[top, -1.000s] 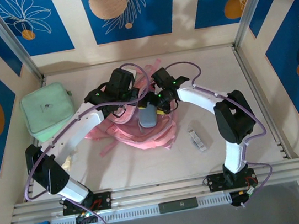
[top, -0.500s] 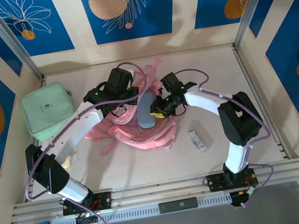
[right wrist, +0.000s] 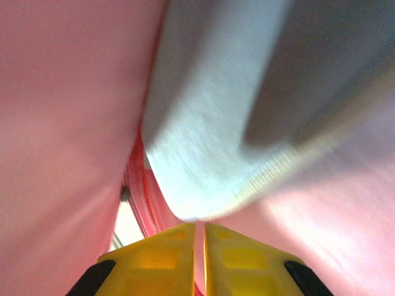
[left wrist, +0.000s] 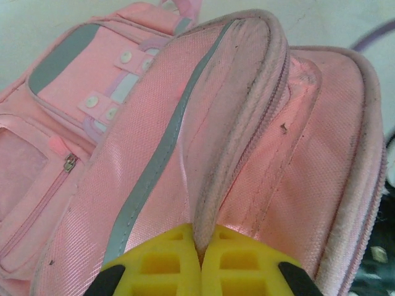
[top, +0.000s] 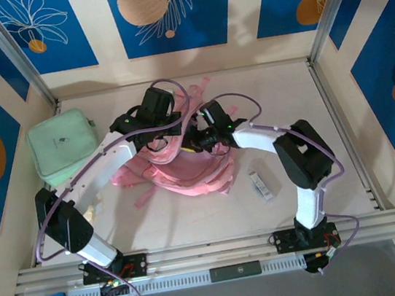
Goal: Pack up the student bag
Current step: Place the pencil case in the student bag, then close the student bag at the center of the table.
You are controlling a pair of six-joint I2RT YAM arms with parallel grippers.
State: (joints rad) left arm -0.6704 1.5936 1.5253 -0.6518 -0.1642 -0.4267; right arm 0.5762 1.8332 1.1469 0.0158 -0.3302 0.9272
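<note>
The student bag (top: pixel 179 173), pink with grey trim, snap tabs and a zipped clear-fronted pocket, is seen lying mid-table on the pale wooden table (top: pixel 193 222). A ridge of its zip edge is pinched between the closed pads of the left gripper (left wrist: pixel 200 250). The right gripper (right wrist: pixel 199 237) is drawn almost together on the end of a grey pouch (right wrist: pixel 210 123) amid pink fabric. The mark on the mint green case (top: pixel 61 146) cannot be read. The walls are lined with blue panels (top: pixel 171 12) bearing white leaves and orange discs.
</note>
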